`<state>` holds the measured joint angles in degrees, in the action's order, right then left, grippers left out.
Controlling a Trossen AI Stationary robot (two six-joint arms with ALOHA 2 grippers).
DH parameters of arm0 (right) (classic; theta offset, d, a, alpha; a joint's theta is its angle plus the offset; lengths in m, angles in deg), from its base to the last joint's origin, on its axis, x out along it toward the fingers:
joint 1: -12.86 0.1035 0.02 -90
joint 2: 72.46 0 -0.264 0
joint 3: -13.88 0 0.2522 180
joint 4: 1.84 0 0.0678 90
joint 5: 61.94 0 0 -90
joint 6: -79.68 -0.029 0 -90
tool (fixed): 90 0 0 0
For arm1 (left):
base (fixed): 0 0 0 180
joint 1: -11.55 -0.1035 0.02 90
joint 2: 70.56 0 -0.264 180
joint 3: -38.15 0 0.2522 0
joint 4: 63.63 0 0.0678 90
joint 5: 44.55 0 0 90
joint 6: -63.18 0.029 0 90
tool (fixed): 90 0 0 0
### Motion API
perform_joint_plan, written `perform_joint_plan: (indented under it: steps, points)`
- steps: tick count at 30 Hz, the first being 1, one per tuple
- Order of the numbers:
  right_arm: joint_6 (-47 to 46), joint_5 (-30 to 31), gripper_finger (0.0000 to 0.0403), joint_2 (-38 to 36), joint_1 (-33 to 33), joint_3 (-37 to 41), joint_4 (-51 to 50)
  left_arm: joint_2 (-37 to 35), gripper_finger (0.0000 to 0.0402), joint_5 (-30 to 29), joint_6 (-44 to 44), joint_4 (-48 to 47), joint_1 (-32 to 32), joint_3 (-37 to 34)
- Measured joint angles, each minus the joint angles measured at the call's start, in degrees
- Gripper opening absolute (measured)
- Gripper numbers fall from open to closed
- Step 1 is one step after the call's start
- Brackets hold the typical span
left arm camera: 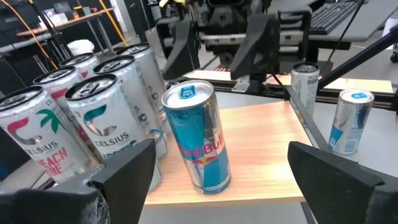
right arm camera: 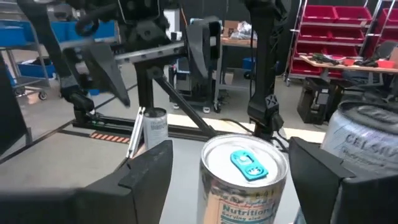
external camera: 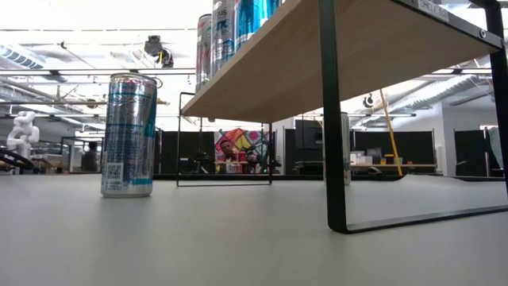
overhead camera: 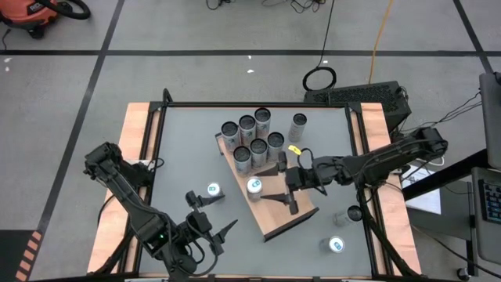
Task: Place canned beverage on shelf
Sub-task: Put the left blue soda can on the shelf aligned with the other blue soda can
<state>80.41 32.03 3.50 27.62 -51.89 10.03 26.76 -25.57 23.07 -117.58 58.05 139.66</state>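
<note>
High view: we see the blue can [overhead camera: 254, 186] standing upright at frame centre on the shelf [overhead camera: 293, 215], whose long axis runs diagonally toward lower right. Right gripper [overhead camera: 286, 182] straddles it, fingers spread, not touching. Left gripper [overhead camera: 210, 213], open and empty, waits lower left.

low view: shelf [external camera: 333, 59] cut off at top and right, cans on it show only their lower parts | right wrist view: blue-tabbed can [right arm camera: 244, 177] cut by bottom edge, label partly unreadable; Celsius can [right arm camera: 367, 140] cut at right | high view: can labels too small to read
</note>
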Motion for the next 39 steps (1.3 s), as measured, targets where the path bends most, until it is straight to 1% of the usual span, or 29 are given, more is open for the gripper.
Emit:
perform_joint_plan:
  steps: [3, 5, 7, 11, 14, 17, 20, 23, 27, 33, 36, 39]
  points:
    - [1.43, 2.14, 0.0254, -3.31, 1.43, 0.0, -4.64, 0.2, 0.0358, 0.58, -2.26, -1.41, 0.09, 0.0]
    - [1.94, 3.84, 0.0254, -6.22, 2.68, 0.0, -9.39, 0.2, 0.0358, 2.94, -6.46, -5.74, 0.07, 0.0]
    - [1.94, 4.99, 0.0254, -9.14, 4.09, 0.0, -14.4, 0.22, 0.0358, 5.58, -12.68, -12.41, -0.11, 0.0]
    - [0.04, 5.12, 0.0254, -13.14, 7.6, 0.0, -22.66, 0.22, 0.0358, 11.01, -28.09, -26.43, -0.98, 0.0]
    - [-1.27, 5.09, 0.0254, -13.77, 10.77, 0.36, -26.72, 0.22, 0.0358, 13.97, -33.06, -31.25, -1.72, 0.0]
    - [-1.53, 5.04, 0.0254, -13.67, 13.66, 2.49, -27.16, 0.22, 0.0358, 16.86, -32.6, -32.52, -2.86, 0.0]
    - [-1.57, 5.12, 0.0254, -13.7, 15.63, 4.86, -25.7, 0.22, 0.0358, 23.87, -30.67, -33.77, -5.04, 0.0]
    - [-1.03, 5.2, 0.0254, -13.67, 17.34, 6.73, -23.58, 0.22, 0.0358, 28.28, -27.66, -33.71, -7.35, 0.0]
    - [-0.01, 5.22, 0.0254, -13.72, 19.07, 7.12, -23.32, 0.22, 0.0358, 33.79, -22.37, -33.73, -9.99, 0.0]
    - [1.34, 5.22, 0.0254, -13.7, 21.13, 7.19, -23.6, 0.22, 0.0358, 40.25, -12.46, -33.69, -14.87, 0.0]
    - [1.58, 5.22, 0.0254, -13.7, 21.78, 7.19, -23.79, 0.22, 0.0358, 44.53, -8.38, -33.48, -17.21, 0.0]
    - [1.77, 5.22, 0.0254, -13.7, 22.37, 7.19, -23.88, 0.22, 0.0358, 45.6, -5.38, -33.44, -18.88, 0.0]
